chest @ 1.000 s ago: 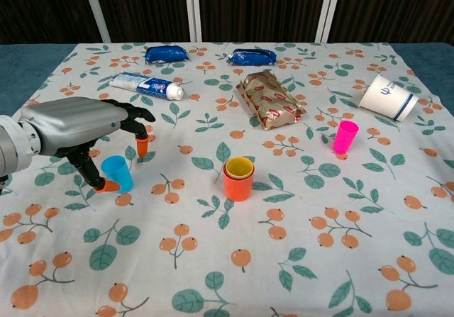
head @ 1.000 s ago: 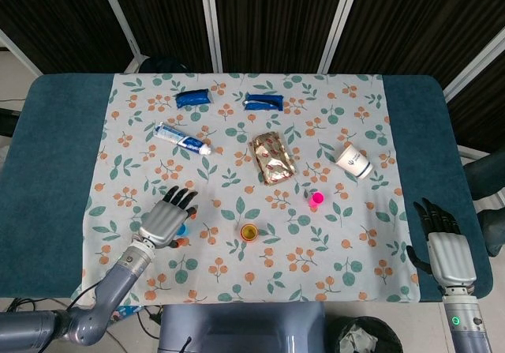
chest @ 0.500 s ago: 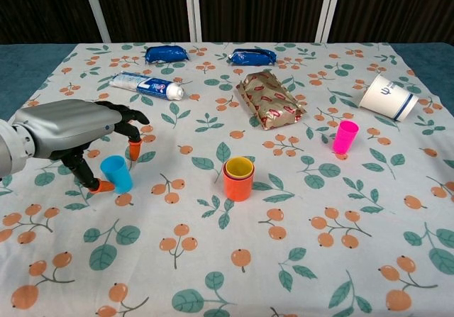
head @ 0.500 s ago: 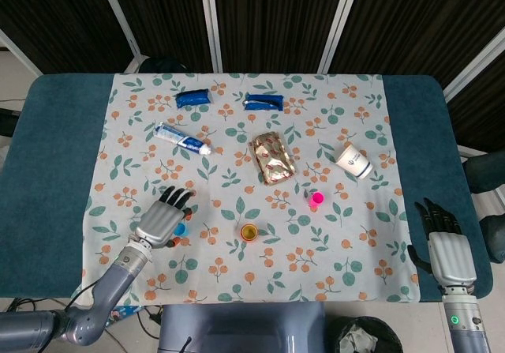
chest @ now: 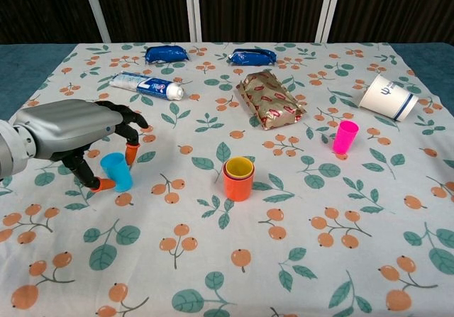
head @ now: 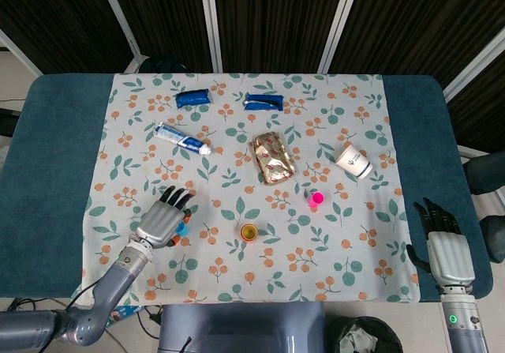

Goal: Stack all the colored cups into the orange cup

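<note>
The orange cup (chest: 238, 181) stands mid-table with a yellow cup (chest: 239, 167) nested inside it. A blue cup (chest: 117, 173) stands upright on the cloth to its left. My left hand (chest: 78, 136) is curled over the blue cup, its thumb against the cup's left side and a fingertip (chest: 131, 154) at the right rim. A pink cup (chest: 345, 137) stands alone at the right. In the head view my right hand (head: 446, 246) is held empty, fingers apart, above the table's right edge, far from the cups.
A white paper cup (chest: 386, 98) lies on its side at the far right. A toothpaste tube (chest: 147, 86), a gold snack packet (chest: 270, 100) and two blue packets (chest: 167, 53) (chest: 253, 56) lie along the back of the cloth.
My left hand has sunk a little and its fingers have curled in around the blue cup. The cup has barely shifted. The right hand has not moved.
</note>
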`<state>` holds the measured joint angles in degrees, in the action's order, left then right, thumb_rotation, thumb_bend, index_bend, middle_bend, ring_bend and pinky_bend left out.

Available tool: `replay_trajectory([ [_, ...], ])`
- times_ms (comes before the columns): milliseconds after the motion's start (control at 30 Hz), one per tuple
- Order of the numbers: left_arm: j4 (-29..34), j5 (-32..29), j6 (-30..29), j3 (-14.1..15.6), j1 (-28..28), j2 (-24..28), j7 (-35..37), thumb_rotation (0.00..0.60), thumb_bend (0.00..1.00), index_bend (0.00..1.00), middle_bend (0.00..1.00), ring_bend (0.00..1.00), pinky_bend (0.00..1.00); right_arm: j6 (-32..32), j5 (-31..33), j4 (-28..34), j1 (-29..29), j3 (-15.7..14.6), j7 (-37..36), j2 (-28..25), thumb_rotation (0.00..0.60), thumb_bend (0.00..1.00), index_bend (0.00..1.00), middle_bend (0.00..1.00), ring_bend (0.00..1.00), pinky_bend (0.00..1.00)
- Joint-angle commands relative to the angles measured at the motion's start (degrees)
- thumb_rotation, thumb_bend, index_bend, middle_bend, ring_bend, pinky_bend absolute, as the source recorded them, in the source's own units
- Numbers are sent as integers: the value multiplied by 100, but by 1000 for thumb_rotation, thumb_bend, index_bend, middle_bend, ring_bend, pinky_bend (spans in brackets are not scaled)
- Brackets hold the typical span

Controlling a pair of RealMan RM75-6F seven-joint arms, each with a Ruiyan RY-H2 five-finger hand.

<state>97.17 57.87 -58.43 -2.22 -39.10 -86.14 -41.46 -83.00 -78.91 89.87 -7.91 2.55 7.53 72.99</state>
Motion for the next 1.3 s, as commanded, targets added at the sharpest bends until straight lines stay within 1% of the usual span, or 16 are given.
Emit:
replay_trajectory([
  [33, 1, -48, -12, 14, -14, -6, -54, 600, 244, 481, 108, 0, 32, 9, 11, -3, 4, 13, 3, 7, 600, 410, 103, 51, 83, 126],
  [200, 11, -91, -27, 36, -44, -27, -141, 600, 270, 504, 119, 0, 32, 16, 25, -4, 16, 37, 19, 16, 600, 410, 104, 51, 83, 126],
  [433, 53, -81, -90, 39, -66, -38, -183, 600, 348, 547, 150, 0, 32, 30, 49, -12, 31, 73, 16, 25, 600, 410, 104, 51, 83, 126],
  [667, 327, 36, -218, -57, -105, 56, -171, 600, 355, 550, 152, 0, 32, 17, 36, -1, 50, 97, 16, 24, 600, 410, 104, 51, 83, 126],
  [867, 890, 137, -353, -299, -281, 217, -377, 600, 355, 551, 152, 0, 32, 34, 71, -7, 61, 133, 22, 24, 600, 409, 106, 51, 83, 126],
  [967, 1270, 95, -378, -460, -427, 277, -557, 600, 355, 551, 153, 0, 32, 40, 86, -14, 66, 149, 39, 27, 600, 410, 107, 51, 83, 126],
  [1033, 1379, 71, -387, -509, -493, 286, -675, 600, 355, 551, 154, 0, 32, 41, 85, -9, 69, 152, 35, 25, 600, 409, 107, 51, 83, 126],
  [1167, 1608, -134, -393, -626, -736, 223, -1143, 600, 355, 553, 155, 0, 32, 40, 69, -2, 75, 155, 39, 24, 600, 409, 107, 51, 83, 126],
  [1300, 1698, -518, -420, -744, -1014, 47, -1615, 600, 354, 553, 155, 0, 32, 40, 31, -3, 77, 147, 61, 32, 600, 409, 108, 51, 83, 126],
])
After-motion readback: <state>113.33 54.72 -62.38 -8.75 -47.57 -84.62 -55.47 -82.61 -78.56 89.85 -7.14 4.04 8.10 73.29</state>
